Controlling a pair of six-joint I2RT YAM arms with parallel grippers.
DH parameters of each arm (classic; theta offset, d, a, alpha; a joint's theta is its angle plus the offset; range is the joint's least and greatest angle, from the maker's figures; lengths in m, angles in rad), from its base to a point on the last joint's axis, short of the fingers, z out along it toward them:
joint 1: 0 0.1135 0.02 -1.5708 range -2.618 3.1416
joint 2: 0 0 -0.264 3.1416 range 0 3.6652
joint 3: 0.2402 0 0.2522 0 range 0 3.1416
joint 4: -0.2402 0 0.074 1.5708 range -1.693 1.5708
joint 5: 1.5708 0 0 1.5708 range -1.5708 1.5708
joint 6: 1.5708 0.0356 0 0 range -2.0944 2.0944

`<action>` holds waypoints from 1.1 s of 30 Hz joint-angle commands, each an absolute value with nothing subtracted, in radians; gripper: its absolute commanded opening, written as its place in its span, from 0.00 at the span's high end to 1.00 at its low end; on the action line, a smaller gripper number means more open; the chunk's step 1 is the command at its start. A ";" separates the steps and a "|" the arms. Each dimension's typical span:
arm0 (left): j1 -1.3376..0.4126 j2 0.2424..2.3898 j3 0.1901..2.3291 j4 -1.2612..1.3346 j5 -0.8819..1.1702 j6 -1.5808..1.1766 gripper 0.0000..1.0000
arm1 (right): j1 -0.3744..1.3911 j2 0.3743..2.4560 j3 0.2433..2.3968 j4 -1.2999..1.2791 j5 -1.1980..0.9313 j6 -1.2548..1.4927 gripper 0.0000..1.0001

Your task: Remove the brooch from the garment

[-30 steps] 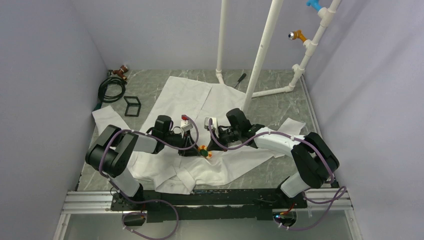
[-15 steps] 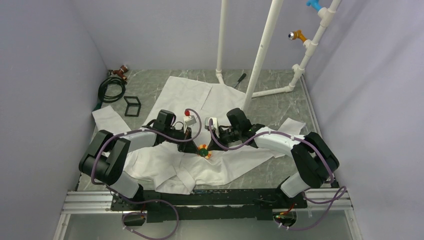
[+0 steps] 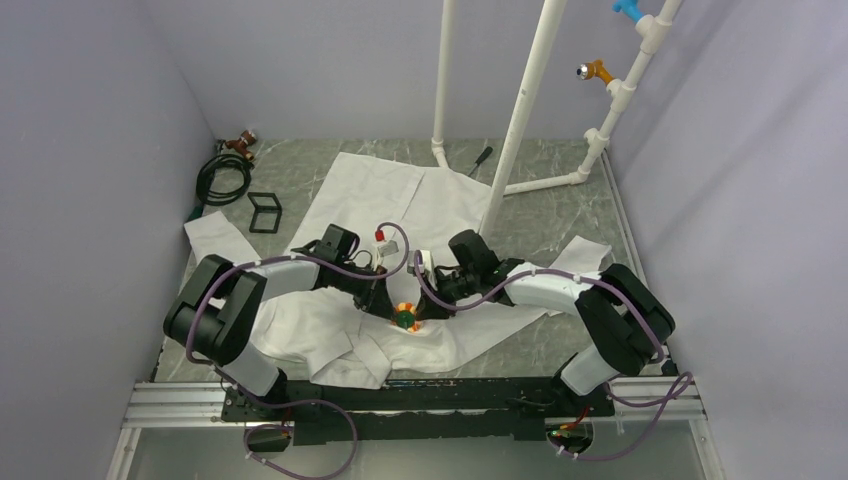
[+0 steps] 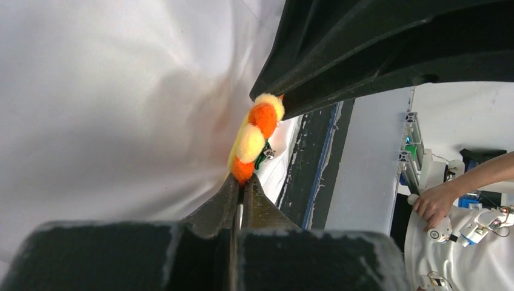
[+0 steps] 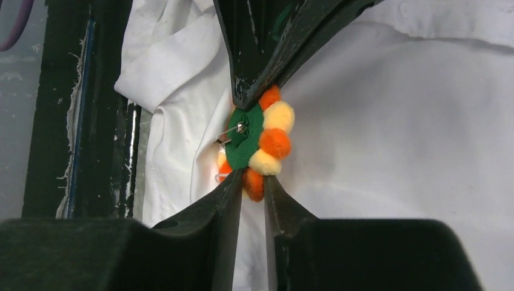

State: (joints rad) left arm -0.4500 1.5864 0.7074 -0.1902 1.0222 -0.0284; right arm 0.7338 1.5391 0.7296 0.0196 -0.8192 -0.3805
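Note:
The brooch [image 3: 404, 317], orange and yellow pom petals on a green backing with a pin, sits on the white garment [image 3: 400, 200] near its front hem, between both grippers. My left gripper [image 3: 392, 309] comes from the left. In the left wrist view the left gripper [image 4: 243, 180] is shut, pinching an orange petal of the brooch [image 4: 254, 133]. My right gripper [image 3: 419, 312] comes from the right. In the right wrist view the right gripper [image 5: 253, 182] stands slightly open, with the lowest orange petal of the brooch [image 5: 260, 142] between its tips. The garment [image 5: 394, 121] bulges up around the brooch.
A white pipe frame [image 3: 520, 110] stands on the garment's far edge, with an orange hook [image 3: 595, 70] on its right post. A black cable coil [image 3: 222, 178], a black square frame [image 3: 265, 212] and a brown toy [image 3: 240, 143] lie far left. The metal rail [image 3: 400, 400] runs along the near edge.
The left gripper moved in on the brooch and shut on its edge. The right jaws parted a little. The brooch shifted slightly nearer, with its green back turned up.

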 commanded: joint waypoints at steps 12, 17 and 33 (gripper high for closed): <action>-0.448 1.548 0.698 -0.118 1.060 -0.068 1.00 | 0.737 1.552 0.724 0.118 -0.859 -0.039 0.44; -0.448 1.517 0.665 -0.089 1.066 -0.066 1.00 | 0.726 1.577 0.731 0.183 -0.871 0.108 0.47; -0.448 1.484 0.637 -0.032 1.058 -0.079 1.00 | 0.712 1.668 0.769 0.238 -0.950 0.200 0.70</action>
State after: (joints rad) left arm -0.4484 1.5185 0.6395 -0.0761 1.0241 -0.0727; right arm 0.7155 1.6611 0.7315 0.1726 -0.8909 0.1772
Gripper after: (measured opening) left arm 0.022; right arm 0.357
